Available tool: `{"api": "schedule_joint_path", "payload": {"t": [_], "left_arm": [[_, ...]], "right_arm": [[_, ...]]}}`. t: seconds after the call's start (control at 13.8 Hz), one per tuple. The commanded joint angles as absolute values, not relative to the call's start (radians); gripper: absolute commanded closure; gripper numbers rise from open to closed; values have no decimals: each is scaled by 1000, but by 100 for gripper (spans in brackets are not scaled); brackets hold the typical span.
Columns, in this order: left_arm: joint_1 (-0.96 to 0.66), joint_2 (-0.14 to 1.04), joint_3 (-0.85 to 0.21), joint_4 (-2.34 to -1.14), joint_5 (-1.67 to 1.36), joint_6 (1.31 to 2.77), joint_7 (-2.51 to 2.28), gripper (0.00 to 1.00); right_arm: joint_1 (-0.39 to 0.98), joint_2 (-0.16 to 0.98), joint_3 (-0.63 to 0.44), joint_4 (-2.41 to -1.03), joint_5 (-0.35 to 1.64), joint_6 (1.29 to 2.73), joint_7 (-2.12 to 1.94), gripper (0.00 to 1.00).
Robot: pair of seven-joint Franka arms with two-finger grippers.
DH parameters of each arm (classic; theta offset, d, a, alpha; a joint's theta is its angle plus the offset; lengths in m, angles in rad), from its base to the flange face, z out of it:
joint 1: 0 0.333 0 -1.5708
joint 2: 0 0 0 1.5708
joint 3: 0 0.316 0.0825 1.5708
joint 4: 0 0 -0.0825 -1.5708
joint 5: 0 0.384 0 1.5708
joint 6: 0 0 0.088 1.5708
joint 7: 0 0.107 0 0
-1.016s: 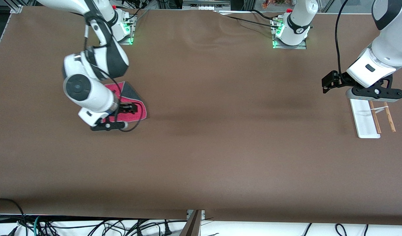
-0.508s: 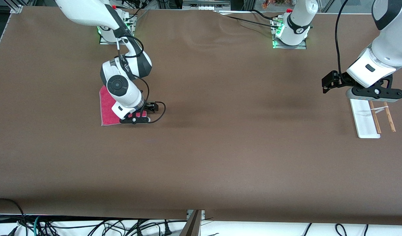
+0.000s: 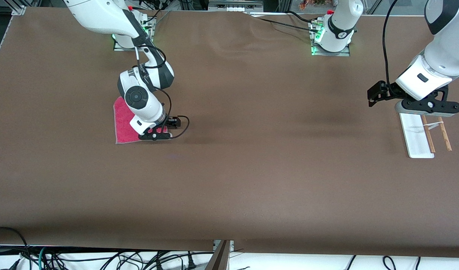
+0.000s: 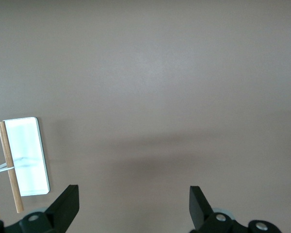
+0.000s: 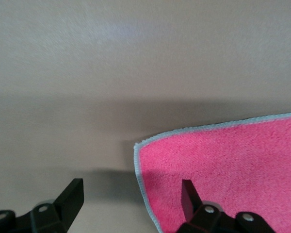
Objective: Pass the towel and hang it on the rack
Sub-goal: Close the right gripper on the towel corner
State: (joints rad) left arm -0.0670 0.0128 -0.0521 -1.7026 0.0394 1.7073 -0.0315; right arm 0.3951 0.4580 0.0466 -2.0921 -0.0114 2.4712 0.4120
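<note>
1. towel point(image 3: 123, 122) flat on desk point(image 3: 251, 168), pink side up, toward the right arm's end; one corner lies under the right end effector point(image 3: 154, 135) (grey edging visible at that corner in the right wrist view).
2. right end effector low over the towel's edge, fingers point(image 5: 72, 194) spread wide, gripping nothing.
3. rack point(image 3: 420, 135) on desk at the left arm's end, just below the left end effector point(image 3: 428, 107).
4. left end effector waits above the rack, wide open, empty.

Towel point(image 3: 122, 123) at right arm's end; rack point(image 3: 420, 137) at left arm's.
</note>
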Motion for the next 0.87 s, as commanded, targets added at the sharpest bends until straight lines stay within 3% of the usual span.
{"api": "schedule_joint_path", "payload": {"t": [0.0,0.22,0.73,0.8], "left_arm": [[-61,9,-54,-1701,31,1697,-12,0],[-61,9,-54,-1701,31,1697,-12,0],[-61,9,-54,-1701,31,1697,-11,0],[-61,9,-54,-1701,31,1697,-11,0]], "right_arm": [[397,454,43,-2111,-15,2496,405,17],[397,459,41,-2111,-17,2497,403,29],[396,471,37,-2111,-26,2513,402,33],[396,475,35,-2111,-26,2514,402,38]]}}
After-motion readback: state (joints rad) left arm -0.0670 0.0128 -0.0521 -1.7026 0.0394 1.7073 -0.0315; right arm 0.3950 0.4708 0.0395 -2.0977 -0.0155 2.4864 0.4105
